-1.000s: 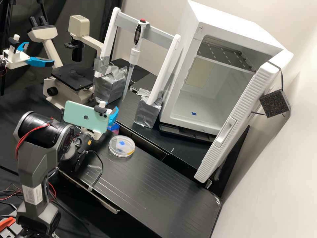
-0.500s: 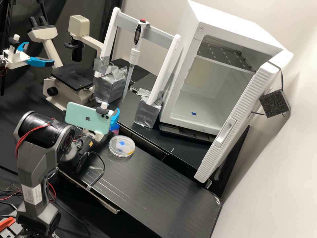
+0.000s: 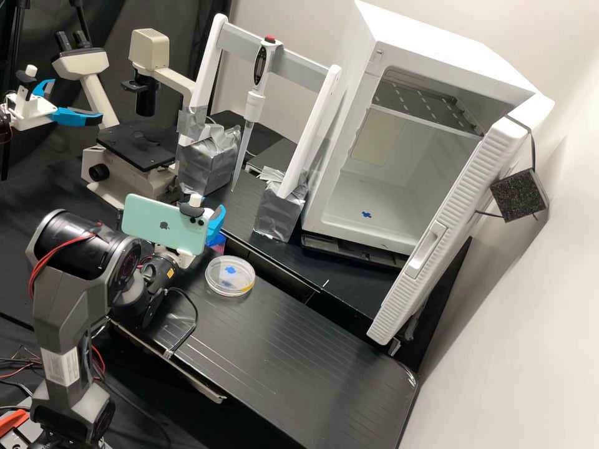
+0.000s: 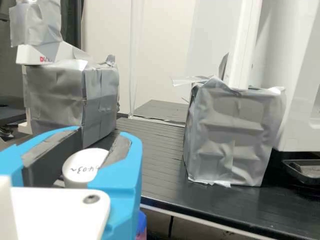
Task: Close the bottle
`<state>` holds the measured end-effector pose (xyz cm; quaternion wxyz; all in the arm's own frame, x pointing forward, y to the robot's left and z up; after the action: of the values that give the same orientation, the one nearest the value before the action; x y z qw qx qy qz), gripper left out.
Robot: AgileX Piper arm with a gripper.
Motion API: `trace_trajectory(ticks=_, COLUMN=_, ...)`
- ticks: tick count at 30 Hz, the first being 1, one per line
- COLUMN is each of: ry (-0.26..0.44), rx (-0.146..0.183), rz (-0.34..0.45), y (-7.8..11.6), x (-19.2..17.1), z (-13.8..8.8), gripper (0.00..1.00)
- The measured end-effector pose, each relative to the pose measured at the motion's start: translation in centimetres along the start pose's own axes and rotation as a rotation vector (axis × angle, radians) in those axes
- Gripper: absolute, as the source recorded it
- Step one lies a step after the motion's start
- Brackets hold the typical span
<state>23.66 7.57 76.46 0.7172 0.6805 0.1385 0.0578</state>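
In the high view the gripper (image 3: 216,226) is over the back left edge of the front bench section, partly behind the green phone on its wrist. The wrist view has the gripper (image 4: 102,134) with its blue fingers around a round white cap (image 4: 84,166) with handwriting on top, shut on it. Whatever is under the cap is hidden by the fingers and the white mount. Just beyond the right-hand finger a blue and pink item (image 4: 142,223) peeks out low down; in the high view this pink and blue item (image 3: 218,244) lies under the gripper.
A clear round dish (image 3: 230,275) lies right of the gripper. Taped stand bases (image 3: 279,212) hold an upright pipette frame behind it. A microscope (image 3: 134,149) is at the back left, and a white incubator (image 3: 387,206) with its door (image 3: 446,231) ajar is at the right.
The gripper and phone have shifted slightly right and down since the first frame, with a very small move back left in the last half second. The bench items have stayed put.
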Motion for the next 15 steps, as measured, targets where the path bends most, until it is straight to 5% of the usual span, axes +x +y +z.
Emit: trace_trajectory(ticks=15, ry=-0.015, rx=0.003, rz=-0.005, y=-0.04, x=0.00, z=0.13, gripper=1.00)
